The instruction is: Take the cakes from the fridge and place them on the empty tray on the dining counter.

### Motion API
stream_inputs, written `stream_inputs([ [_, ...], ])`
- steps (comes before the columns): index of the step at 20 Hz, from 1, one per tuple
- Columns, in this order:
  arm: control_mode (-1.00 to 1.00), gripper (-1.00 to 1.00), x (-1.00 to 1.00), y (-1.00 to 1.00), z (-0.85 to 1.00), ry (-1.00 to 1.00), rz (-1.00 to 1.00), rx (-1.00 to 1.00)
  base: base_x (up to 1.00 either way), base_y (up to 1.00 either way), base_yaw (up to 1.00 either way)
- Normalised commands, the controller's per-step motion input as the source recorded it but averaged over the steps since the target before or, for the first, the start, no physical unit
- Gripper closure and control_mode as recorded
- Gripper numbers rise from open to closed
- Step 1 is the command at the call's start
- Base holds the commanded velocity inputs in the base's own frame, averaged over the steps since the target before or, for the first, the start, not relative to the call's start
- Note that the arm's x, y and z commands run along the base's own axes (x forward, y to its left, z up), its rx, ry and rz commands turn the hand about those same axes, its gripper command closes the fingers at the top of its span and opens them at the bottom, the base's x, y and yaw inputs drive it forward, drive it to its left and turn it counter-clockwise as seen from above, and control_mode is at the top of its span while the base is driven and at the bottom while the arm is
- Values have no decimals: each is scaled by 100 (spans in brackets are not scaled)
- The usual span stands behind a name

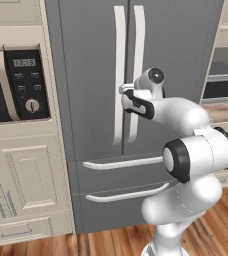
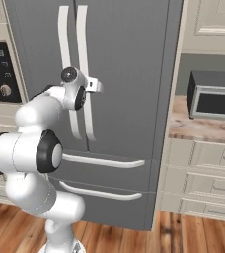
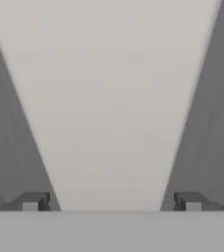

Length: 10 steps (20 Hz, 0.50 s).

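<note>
The fridge (image 1: 91, 75) stands closed straight ahead of the robot, dark grey, its two long cream handles side by side down the middle and two drawer fronts below. The claw (image 1: 124, 89) is at the right door's handle (image 1: 119, 75), about halfway down its length. In the hand view the claw (image 3: 111, 202) has its dark fingertips (image 3: 34, 201) spread wide apart, one on either side of the cream handle (image 3: 109, 98), which runs between them with grey door to both sides; whether a tip touches it cannot be told. The arm rises from the base, folds at the elbow and reaches forward roughly level, wrist pointed at the doors. A cream cabinet with a black oven panel (image 1: 28, 82) stands left of the fridge.
</note>
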Motion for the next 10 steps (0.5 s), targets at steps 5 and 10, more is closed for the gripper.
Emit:
stream_inputs([
  [5, -100, -100, 54, 0, -39, -2, 0, 0, 0, 0, 0],
  [10, -100, -100, 56, 0, -36, -1, 0, 0, 0, 0, 0],
])
